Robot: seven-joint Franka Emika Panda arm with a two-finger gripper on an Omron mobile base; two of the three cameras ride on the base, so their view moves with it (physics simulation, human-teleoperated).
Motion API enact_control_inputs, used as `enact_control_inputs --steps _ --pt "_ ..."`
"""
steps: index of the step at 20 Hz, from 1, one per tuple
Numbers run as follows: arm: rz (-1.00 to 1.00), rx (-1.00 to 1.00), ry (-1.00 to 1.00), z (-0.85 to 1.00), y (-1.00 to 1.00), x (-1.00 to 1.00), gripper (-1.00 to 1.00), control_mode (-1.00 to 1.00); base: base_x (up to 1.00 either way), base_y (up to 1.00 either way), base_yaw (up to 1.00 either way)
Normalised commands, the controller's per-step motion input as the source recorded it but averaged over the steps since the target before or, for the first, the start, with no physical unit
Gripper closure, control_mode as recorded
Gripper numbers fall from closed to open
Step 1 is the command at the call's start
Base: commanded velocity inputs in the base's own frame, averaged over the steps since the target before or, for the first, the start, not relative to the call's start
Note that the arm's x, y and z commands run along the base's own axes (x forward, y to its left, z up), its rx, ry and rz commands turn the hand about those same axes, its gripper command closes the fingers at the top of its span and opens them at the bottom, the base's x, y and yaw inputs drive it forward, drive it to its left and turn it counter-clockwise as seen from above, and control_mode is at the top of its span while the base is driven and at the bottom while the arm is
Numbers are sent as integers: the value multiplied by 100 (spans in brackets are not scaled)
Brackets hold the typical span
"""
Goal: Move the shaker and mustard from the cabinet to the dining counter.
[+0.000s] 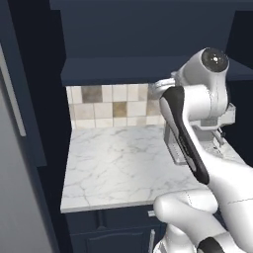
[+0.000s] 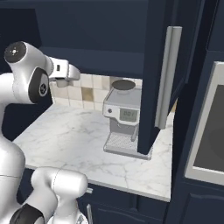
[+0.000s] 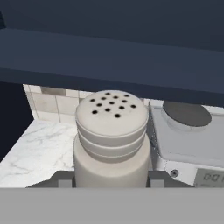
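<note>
Gripper [image 3: 112, 181]: pinching the shaker between its two fingers, one tip showing on either side of the body.
Shaker [image 3: 112, 140]: upright in the grip, perforated cap toward the camera.
Coffee machine [image 3: 186, 135]: beyond the hand, to its right.
Marble worktop [image 3: 35, 153]: below the hand, on its left.
Cabinet [image 3: 113, 57]: its navy underside spans above the hand.

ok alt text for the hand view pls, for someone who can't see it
A pale shaker with a perforated cap sits close up between the gripper fingers, apparently held. Behind it are a marble worktop with tiled backsplash, a coffee machine to the right, and the dark navy cabinet above.
</note>
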Motion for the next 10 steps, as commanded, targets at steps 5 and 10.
enact_control_inputs --steps 5,10 --pt "0 0 6 -21 -4 -59 100 -100 0 0 0" --pt "0 0 7 -16 0 -38 100 -100 0 0 0"
